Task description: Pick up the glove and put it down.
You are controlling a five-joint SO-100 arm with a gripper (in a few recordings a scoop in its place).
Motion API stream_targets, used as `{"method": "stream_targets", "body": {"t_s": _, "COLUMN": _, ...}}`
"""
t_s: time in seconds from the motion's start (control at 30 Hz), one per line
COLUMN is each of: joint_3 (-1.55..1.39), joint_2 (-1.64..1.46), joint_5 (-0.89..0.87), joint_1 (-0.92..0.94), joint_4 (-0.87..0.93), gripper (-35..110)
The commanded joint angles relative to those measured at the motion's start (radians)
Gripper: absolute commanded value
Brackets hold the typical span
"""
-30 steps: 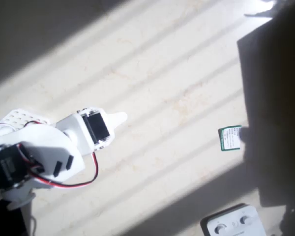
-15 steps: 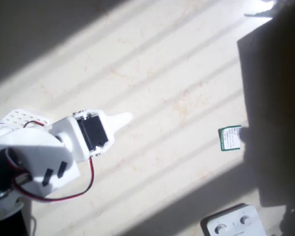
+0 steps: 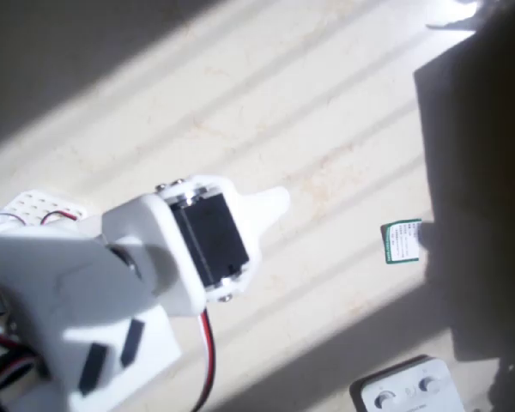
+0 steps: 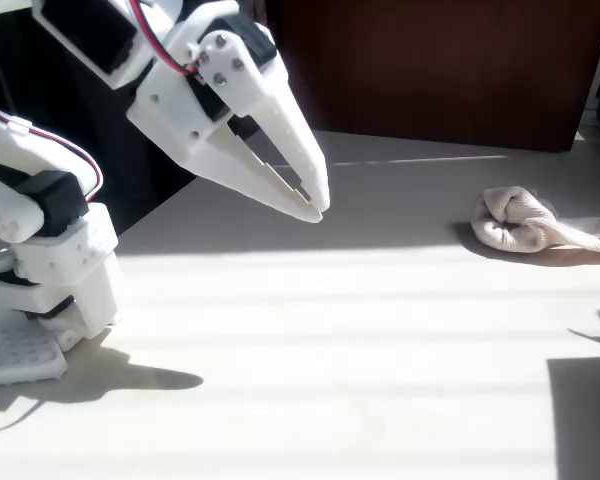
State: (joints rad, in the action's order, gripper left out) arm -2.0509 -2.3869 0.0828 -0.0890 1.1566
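Observation:
In the fixed view the cream glove lies crumpled on the pale table near the right edge, half in shade. My white gripper hangs in the air well to the left of it, pointing down and to the right, fingertips together and nothing held. A wide stretch of sunlit table separates the two. From overhead, the gripper shows as a white pointed tip ahead of the black wrist servo.
A small green-and-white card lies right of centre in the overhead view. A white device with round buttons sits at the bottom right. A dark shadowed patch covers the right side. The arm's base stands at the left.
In the overhead view the gripper has moved to the right and looms larger, closer to the camera. The card and the device have not moved.

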Motion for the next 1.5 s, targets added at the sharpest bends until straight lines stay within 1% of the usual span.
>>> {"method": "stream_targets", "body": {"t_s": 0.0, "joint_3": 0.213, "joint_2": 0.186, "joint_5": 0.0, "joint_1": -0.069, "joint_4": -0.011, "gripper": 0}}
{"method": "stream_targets", "body": {"t_s": 0.43, "joint_3": 0.925, "joint_2": 0.914, "joint_5": 0.002, "joint_1": -0.302, "joint_4": -0.011, "gripper": 0}}
{"method": "stream_targets", "body": {"t_s": 0.67, "joint_3": 1.209, "joint_2": 1.226, "joint_5": 0.002, "joint_1": -0.385, "joint_4": -0.011, "gripper": 0}}
{"method": "stream_targets", "body": {"t_s": 1.0, "joint_3": 1.491, "joint_2": 1.554, "joint_5": -0.009, "joint_1": -0.477, "joint_4": -0.012, "gripper": 0}}
{"method": "stream_targets", "body": {"t_s": 1.23, "joint_3": 1.718, "joint_2": 1.717, "joint_5": -0.005, "joint_1": -0.494, "joint_4": -0.011, "gripper": 0}}
{"method": "stream_targets", "body": {"t_s": 1.33, "joint_3": 1.736, "joint_2": 1.724, "joint_5": -0.006, "joint_1": -0.495, "joint_4": -0.005, "gripper": 4}}
{"method": "stream_targets", "body": {"t_s": 1.47, "joint_3": 1.733, "joint_2": 1.727, "joint_5": -0.003, "joint_1": -0.505, "joint_4": 0.005, "gripper": 14}}
